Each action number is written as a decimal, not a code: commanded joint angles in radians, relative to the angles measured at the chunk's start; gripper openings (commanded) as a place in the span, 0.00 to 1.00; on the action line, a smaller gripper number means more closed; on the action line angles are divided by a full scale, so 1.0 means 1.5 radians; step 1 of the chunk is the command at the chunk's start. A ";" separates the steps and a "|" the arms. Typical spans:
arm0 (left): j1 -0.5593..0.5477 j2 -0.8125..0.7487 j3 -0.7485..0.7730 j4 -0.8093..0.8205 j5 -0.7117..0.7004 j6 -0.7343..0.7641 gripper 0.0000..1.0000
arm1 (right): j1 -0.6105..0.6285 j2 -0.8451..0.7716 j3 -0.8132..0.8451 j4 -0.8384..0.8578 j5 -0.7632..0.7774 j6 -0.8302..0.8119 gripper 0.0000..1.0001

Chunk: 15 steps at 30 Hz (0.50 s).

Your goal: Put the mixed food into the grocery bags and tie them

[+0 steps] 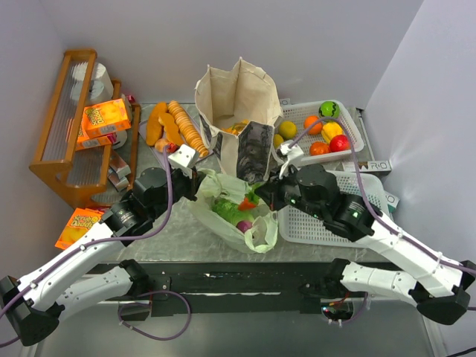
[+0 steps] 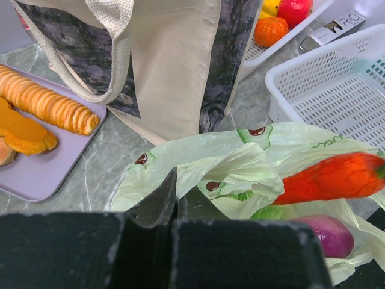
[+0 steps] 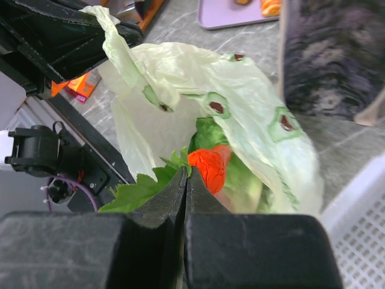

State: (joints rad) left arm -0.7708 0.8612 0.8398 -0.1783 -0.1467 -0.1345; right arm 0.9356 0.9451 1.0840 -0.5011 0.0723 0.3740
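The pale-green plastic bag [image 1: 262, 232] lies open in the middle, in front of the beige canvas tote [image 1: 238, 104]. My left gripper [image 1: 197, 181] is shut on the bag's left rim and holds it up; its jaws pinch the plastic in the left wrist view [image 2: 175, 180]. My right gripper [image 1: 262, 195] is over the bag's mouth, shut on the green leaves of the orange carrot [image 3: 207, 168]. The carrot [image 2: 337, 177] hangs into the bag above green cabbage [image 1: 223, 210] and a purple vegetable [image 2: 328, 235]. Red, yellow and orange fruit pieces [image 1: 327, 137] lie in the far basket.
A white mesh basket [image 1: 355, 123] holds the fruit at the back right; a second one [image 1: 327, 223] is under my right arm. Bread loaves lie on a lilac tray [image 2: 36, 174]. A wooden rack [image 1: 71, 126] with orange boxes stands left; an orange packet [image 1: 78, 227] lies near it.
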 commanded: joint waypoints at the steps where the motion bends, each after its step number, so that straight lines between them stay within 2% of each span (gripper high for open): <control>1: 0.003 -0.008 0.003 0.019 0.001 0.006 0.01 | 0.011 -0.028 0.005 -0.034 0.057 0.008 0.00; 7: 0.003 -0.006 0.004 0.018 -0.002 0.006 0.01 | 0.026 0.022 -0.001 0.002 0.055 0.008 0.00; 15: 0.003 -0.015 -0.002 0.023 0.000 0.008 0.01 | 0.053 0.168 0.017 0.042 0.089 0.026 0.00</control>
State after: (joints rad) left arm -0.7708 0.8593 0.8394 -0.1780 -0.1467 -0.1341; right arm 0.9802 1.1210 1.0786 -0.5014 0.1524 0.4007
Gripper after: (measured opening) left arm 0.023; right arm 0.007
